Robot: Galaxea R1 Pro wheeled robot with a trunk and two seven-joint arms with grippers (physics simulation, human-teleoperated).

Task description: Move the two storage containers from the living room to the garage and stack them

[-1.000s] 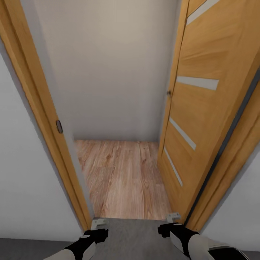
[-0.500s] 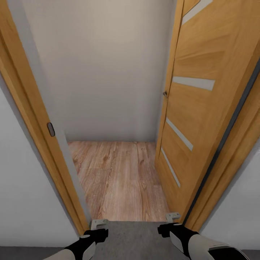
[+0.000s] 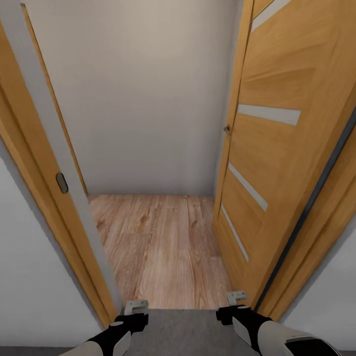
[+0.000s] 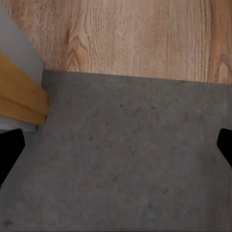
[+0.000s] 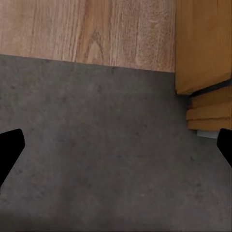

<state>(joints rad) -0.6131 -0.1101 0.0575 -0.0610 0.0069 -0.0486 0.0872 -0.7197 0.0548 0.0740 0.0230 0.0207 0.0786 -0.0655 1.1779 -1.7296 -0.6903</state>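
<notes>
The two storage containers are out of view. I face an open doorway. Dark grey concrete floor (image 3: 178, 331) lies under my arms and meets light wood-plank flooring (image 3: 163, 247) at the threshold. My left gripper (image 3: 134, 307) hangs low by the left door frame, open and empty. In the left wrist view the left gripper (image 4: 116, 150) has its fingertips (image 4: 9, 150) far apart over bare concrete. My right gripper (image 3: 236, 298) sits near the door's foot, also open and empty. In the right wrist view the right gripper (image 5: 116, 150) spans concrete.
A wooden door (image 3: 277, 148) with pale glass strips stands swung open on the right. The wooden door frame (image 3: 44, 198) runs close on the left, and a plain cream wall (image 3: 148, 99) closes the small space a short way past the threshold.
The whole view has shifted: the left door frame now sits further left and the opening looks wider, so the camera has moved. Both arms hold the same pose.
</notes>
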